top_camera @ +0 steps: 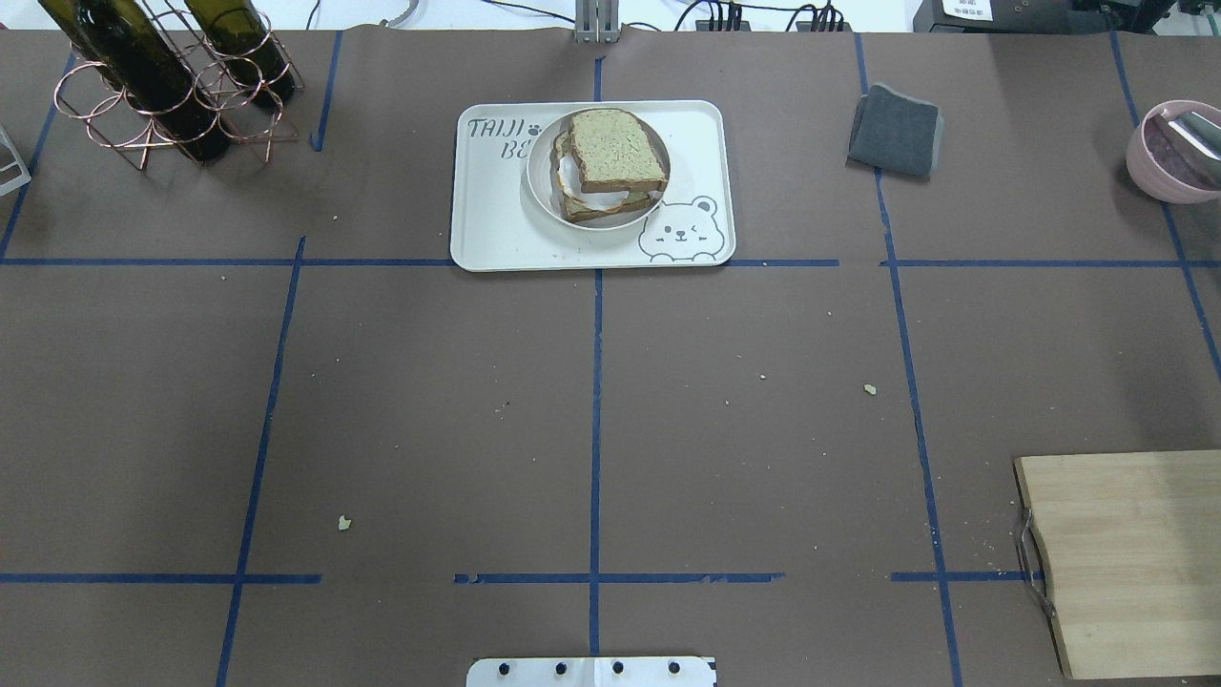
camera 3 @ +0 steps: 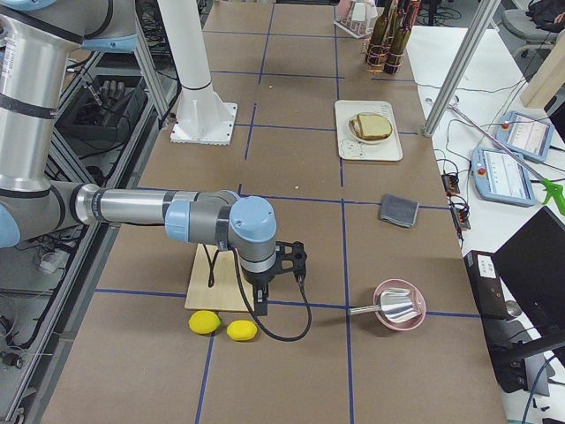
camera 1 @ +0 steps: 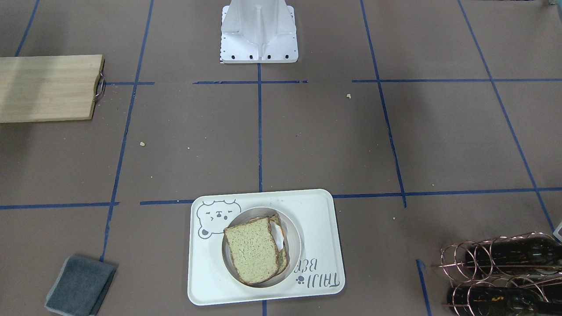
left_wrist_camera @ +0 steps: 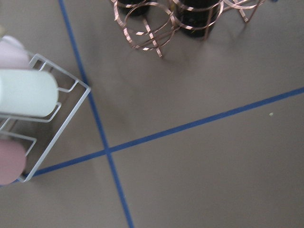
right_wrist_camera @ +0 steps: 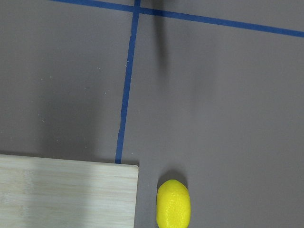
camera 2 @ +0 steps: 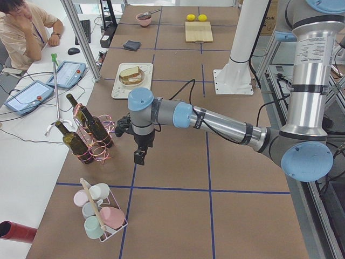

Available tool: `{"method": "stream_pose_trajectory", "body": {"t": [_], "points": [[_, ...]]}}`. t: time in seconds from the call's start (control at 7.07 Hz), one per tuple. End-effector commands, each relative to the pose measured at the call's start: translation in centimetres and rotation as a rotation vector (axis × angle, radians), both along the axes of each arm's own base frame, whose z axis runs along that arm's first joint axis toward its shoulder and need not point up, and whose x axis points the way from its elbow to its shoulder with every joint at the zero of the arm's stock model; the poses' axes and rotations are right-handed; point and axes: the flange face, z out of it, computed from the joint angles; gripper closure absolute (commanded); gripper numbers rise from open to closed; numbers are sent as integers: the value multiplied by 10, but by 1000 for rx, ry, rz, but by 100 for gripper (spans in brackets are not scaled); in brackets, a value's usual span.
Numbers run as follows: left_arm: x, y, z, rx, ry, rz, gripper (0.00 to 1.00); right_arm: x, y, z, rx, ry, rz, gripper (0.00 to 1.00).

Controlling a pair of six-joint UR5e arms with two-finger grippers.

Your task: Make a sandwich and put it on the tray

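The sandwich [camera 1: 252, 254], two brown-crusted bread slices with white egg between, lies on the round plate [camera 1: 294, 232] on the cream bear tray [camera 1: 316, 210]. It also shows in the overhead view [top_camera: 615, 153] on the tray [top_camera: 496, 229]. Both grippers show only in the side views. My left gripper [camera 2: 140, 155] hangs above the table beside the bottle rack, far from the tray [camera 2: 119, 89]. My right gripper [camera 3: 263, 302] hangs by the cutting board, far from the tray [camera 3: 353, 146]. I cannot tell whether either is open or shut.
A copper rack with wine bottles [top_camera: 162, 86] stands left of the tray. A grey cloth [top_camera: 895, 131] and a pink bowl [top_camera: 1173, 153] are to its right. A wooden cutting board [top_camera: 1135, 553], two lemons [camera 3: 205, 322] and a cup rack [camera 2: 99, 213] lie at the table's ends.
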Motion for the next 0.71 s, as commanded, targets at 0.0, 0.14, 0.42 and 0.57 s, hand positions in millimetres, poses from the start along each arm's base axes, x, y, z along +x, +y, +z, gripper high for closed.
{"method": "stream_pose_trajectory", "body": {"t": [0.0, 0.14, 0.42, 0.57], "points": [[-62, 73, 70, -115, 119, -125, 0, 0, 5, 4, -5, -4, 0, 0], [-61, 95, 77, -110, 127, -130, 0, 0, 5, 4, -7, -4, 0, 0], [-62, 98, 82, -125, 112, -129, 0, 0, 4, 4, -5, -4, 0, 0], [-68, 84, 74, -92, 27, -121, 0, -1, 4, 3, -4, -4, -2, 0]]}}
